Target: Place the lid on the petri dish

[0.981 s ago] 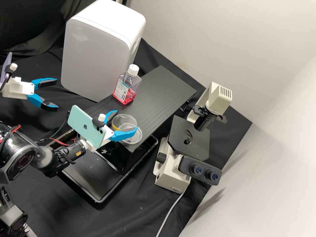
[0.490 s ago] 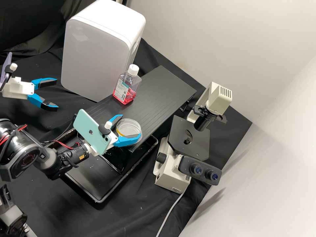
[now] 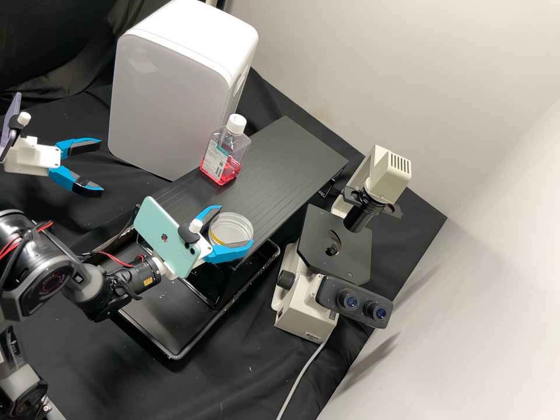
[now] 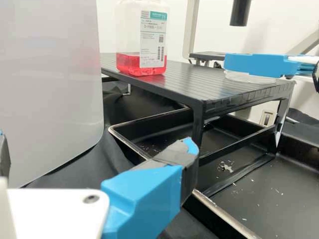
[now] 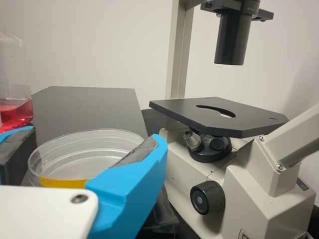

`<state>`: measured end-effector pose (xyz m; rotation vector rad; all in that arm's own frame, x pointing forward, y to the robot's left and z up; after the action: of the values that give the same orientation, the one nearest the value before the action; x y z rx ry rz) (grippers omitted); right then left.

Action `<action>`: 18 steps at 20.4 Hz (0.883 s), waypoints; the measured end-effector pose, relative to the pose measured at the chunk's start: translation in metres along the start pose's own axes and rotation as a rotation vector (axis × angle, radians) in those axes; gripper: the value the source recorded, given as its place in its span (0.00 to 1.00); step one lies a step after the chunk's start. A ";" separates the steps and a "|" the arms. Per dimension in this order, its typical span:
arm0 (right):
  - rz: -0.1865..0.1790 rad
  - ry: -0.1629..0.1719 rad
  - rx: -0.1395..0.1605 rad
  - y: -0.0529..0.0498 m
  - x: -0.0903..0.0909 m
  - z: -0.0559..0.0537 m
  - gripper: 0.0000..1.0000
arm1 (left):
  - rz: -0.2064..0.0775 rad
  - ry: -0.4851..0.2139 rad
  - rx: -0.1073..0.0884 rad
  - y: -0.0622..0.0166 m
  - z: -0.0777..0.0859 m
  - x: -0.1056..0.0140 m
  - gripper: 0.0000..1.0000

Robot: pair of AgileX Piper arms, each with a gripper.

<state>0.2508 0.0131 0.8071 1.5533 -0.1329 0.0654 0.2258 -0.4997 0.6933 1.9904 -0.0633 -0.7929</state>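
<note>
The only real print stood on the white label (image 4: 153, 40) of the bottle (image 4: 129, 30) of red liquid on the black shelf (image 4: 199, 84). It had a teal band at its top, a barcode on one side and lines of small type, none of them legible. The mint-green phone (image 3: 166, 236) carried a small dark logo on its back, and tiny dark lettering low on the microscope (image 3: 303, 291) was too small to read.

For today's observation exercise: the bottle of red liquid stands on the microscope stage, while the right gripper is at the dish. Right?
No. The bottle stands on the black shelf instead; the high view shows it. The right gripper is at the dish.
</note>
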 end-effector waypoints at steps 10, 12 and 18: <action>-0.019 -0.013 0.023 -0.004 0.001 0.005 1.00 | 0.000 0.000 0.000 0.0000 0.000 0.000 1.00; -0.019 -0.013 0.023 -0.004 0.001 0.005 1.00 | 0.000 0.000 0.000 0.0000 0.000 0.000 1.00; -0.019 -0.013 0.023 -0.004 0.001 0.005 1.00 | 0.000 0.000 0.000 0.0000 0.000 0.000 1.00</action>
<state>0.2525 0.0080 0.8037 1.5781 -0.1281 0.0423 0.2258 -0.4997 0.6933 1.9904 -0.0633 -0.7929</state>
